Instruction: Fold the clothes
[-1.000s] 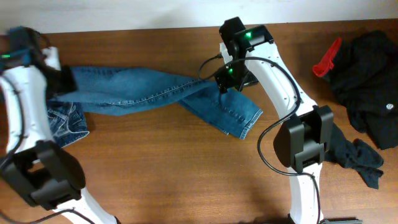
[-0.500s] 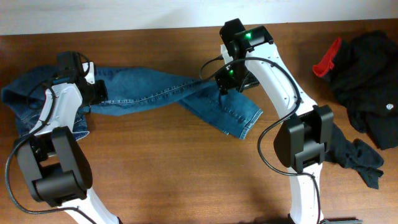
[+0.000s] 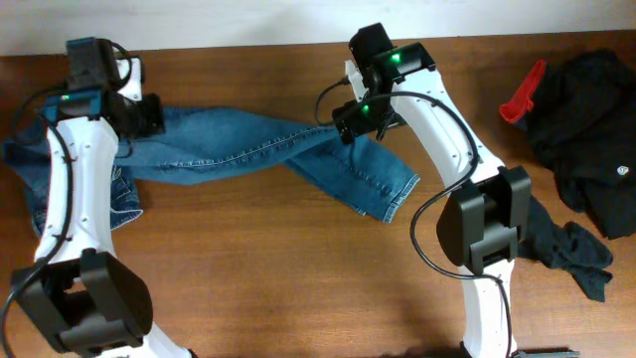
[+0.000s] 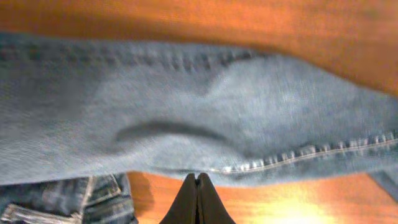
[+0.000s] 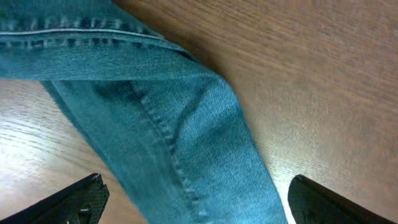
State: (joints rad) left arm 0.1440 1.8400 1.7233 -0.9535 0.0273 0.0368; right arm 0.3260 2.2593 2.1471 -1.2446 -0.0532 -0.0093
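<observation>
Jeans [image 3: 248, 149] lie stretched along the far side of your wooden table [image 3: 258, 288], from its left edge to past the middle. Their waist end [image 3: 104, 199] is bunched at the left. One leg runs rightward and folds over itself near the middle, and it ends in a hem [image 3: 393, 194] turned toward the near side. Your left gripper [image 4: 198, 186] sits over this leg close to the waist end. Its fingers are pressed tight together, with the tips at the lower edge of that leg beside the pale seam stitching [image 4: 311, 152], and you can see no cloth pinched between them. Your right gripper [image 5: 199, 199] hangs above the spot where the leg folds, its fingers [image 5: 78, 199] spread wide to either side of the leg and gripping nothing. Well apart, at the right end of the table, you have a heap of black clothing [image 3: 591, 129] with a red object [image 3: 522, 94] touching its left side, and a dark garment [image 3: 571, 254] lies on the near side of that heap
</observation>
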